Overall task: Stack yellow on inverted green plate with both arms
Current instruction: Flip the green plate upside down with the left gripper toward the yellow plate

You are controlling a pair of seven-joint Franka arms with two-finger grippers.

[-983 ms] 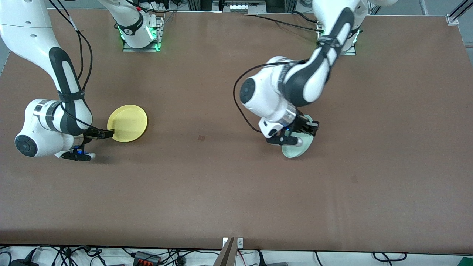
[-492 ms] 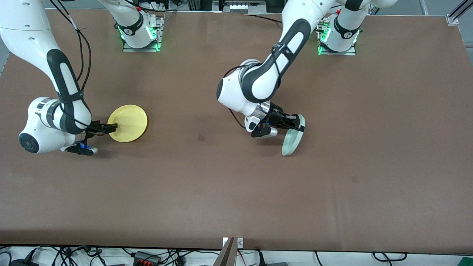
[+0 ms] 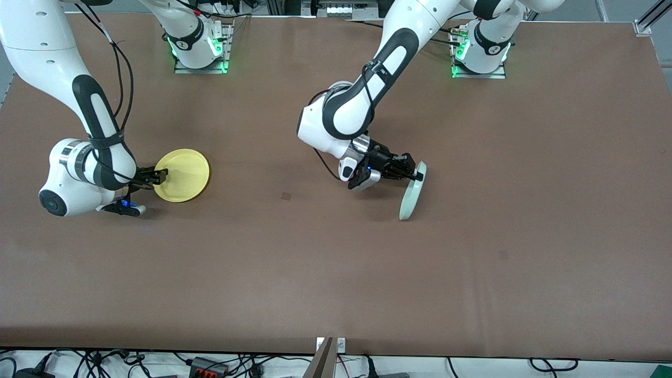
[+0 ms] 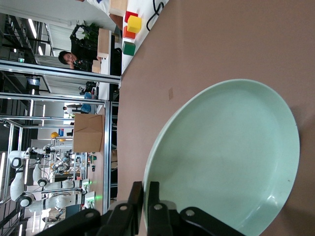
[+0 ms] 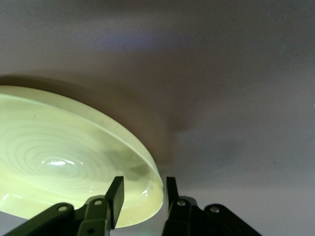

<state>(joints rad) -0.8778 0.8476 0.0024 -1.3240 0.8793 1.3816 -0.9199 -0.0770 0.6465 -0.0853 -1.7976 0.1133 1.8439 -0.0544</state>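
Observation:
The yellow plate (image 3: 186, 176) lies flat, right way up, toward the right arm's end of the table. My right gripper (image 3: 161, 174) is low at its rim. In the right wrist view the fingers stand open astride the rim of the yellow plate (image 5: 64, 152), one inside and one outside, around the right gripper's centre (image 5: 144, 181). The green plate (image 3: 409, 199) stands on its edge near the middle of the table, its lower rim on the surface. My left gripper (image 3: 417, 173) is shut on its upper rim. In the left wrist view the left gripper (image 4: 146, 186) pinches the rim of the green plate (image 4: 231, 157).
The brown table (image 3: 315, 273) spreads wide around both plates. A small dark mark (image 3: 286, 196) lies between them. Both arm bases stand along the table's edge farthest from the front camera. Coloured blocks (image 4: 130, 29) sit off the table's edge in the left wrist view.
The left arm swung toward the right arm's end, tipping the green plate from leaning to standing on its edge. The right gripper slid onto the yellow plate's rim and its jaws narrowed.

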